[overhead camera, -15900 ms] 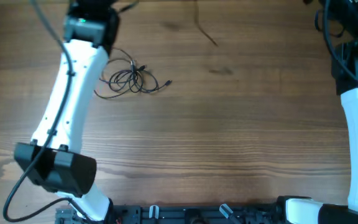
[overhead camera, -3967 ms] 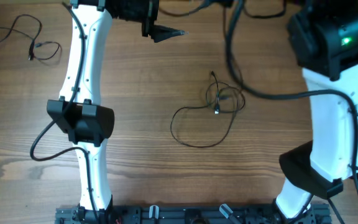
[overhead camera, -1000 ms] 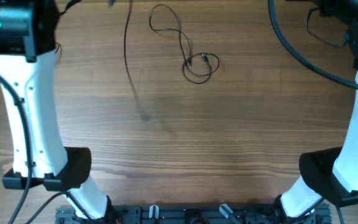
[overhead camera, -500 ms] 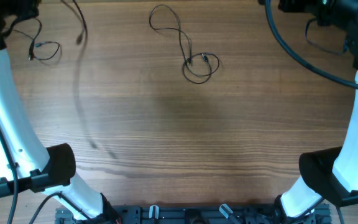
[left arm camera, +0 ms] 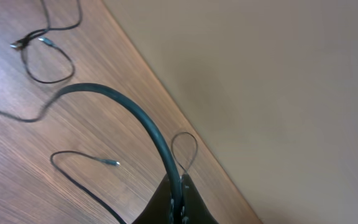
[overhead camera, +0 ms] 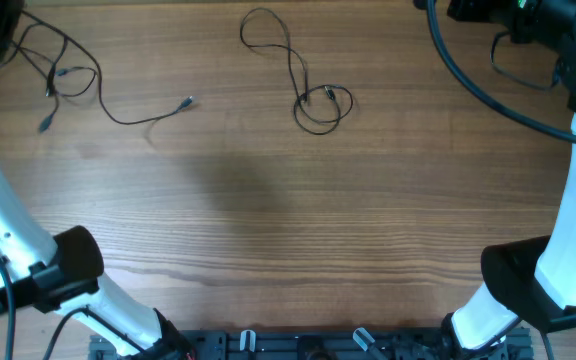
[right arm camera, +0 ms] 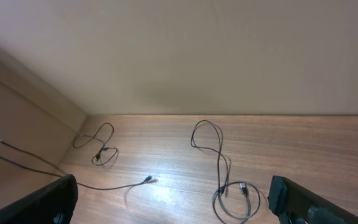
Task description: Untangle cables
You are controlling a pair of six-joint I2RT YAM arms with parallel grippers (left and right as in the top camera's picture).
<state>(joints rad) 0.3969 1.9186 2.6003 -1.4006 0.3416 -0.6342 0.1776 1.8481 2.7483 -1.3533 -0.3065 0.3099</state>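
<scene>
We're watching the left gripper (left arm camera: pixel 178 186) at the far left corner of the brown wooden table (overhead camera: pixel 298 230). Its fingers are pressing together and, as far as we can tell, pinching a small loop of thin black wire (left arm camera: pixel 184 132). That wire is trailing out to a tiny plug (overhead camera: pixel 186 101), just beside 1 small bunch of thin black cable (overhead camera: pixel 60 78), likely parked here to sit apart. 1 looped thin black cable (overhead camera: pixel 308 95) is lying at the far middle, well apart. The right gripper (right arm camera: pixel 174 202) is hanging wide apart, empty, probably readying for it.
</scene>
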